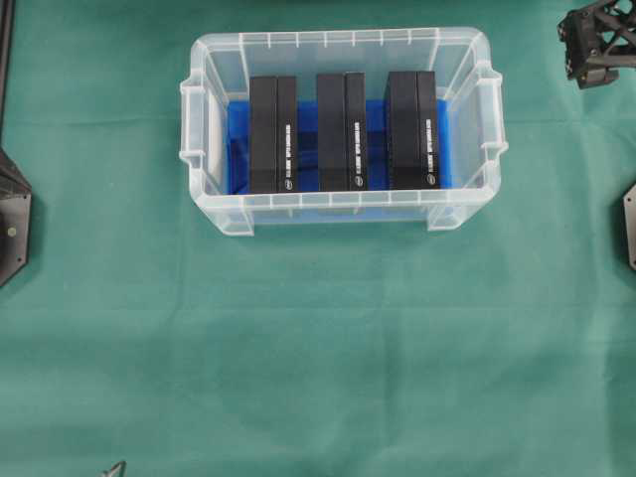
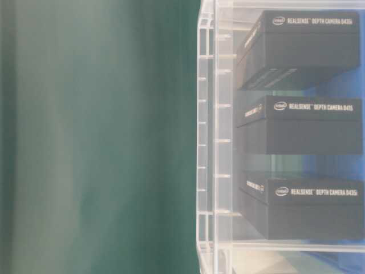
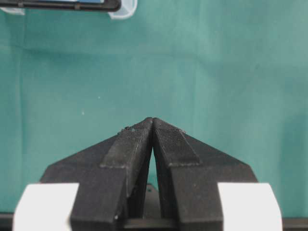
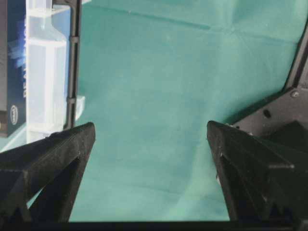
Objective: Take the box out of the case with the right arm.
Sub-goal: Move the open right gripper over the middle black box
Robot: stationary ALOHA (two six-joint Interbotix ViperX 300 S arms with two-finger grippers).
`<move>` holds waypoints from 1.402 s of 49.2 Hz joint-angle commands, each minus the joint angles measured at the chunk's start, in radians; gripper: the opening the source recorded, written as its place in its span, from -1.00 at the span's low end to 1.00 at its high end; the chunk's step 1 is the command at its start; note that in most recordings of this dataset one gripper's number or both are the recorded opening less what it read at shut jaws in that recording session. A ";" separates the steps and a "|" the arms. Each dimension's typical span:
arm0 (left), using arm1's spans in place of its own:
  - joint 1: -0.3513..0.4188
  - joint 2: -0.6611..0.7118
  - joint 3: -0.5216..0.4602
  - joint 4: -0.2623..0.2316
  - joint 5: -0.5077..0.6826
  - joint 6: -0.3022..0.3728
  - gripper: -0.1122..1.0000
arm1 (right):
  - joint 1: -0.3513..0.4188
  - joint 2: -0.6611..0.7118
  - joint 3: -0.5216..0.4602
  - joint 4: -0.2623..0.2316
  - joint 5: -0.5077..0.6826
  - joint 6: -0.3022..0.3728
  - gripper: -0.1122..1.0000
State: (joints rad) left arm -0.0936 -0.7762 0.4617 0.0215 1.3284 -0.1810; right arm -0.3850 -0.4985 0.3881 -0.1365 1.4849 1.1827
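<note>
1. Your left gripper (image 3: 152,122) has its fingertips pressed together over bare green cloth (image 1: 318,348), holding nothing.
2. The case (image 1: 343,42) sits mid-table, and three black boxes stand side by side on its blue liner: left box (image 1: 272,134), middle box (image 1: 341,130), right box (image 1: 411,129).
3. Your right gripper (image 4: 150,137) is spread wide and empty; the case (image 4: 44,72) lies just off its left finger (image 4: 57,154), apart from both fingers.
</note>
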 commanded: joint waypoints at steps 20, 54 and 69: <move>-0.003 0.011 -0.025 0.003 -0.005 0.006 -0.76 | 0.020 0.061 -0.048 0.032 -0.023 0.064 0.92; -0.003 -0.002 -0.023 0.003 0.040 0.008 -0.76 | 0.202 0.621 -0.629 0.006 -0.057 0.222 0.92; -0.003 -0.002 -0.023 0.005 0.040 0.008 -0.76 | 0.209 0.746 -0.772 0.008 -0.057 0.181 0.92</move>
State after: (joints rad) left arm -0.0936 -0.7793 0.4633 0.0215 1.3714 -0.1749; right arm -0.1795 0.2546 -0.3436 -0.1273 1.4327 1.3760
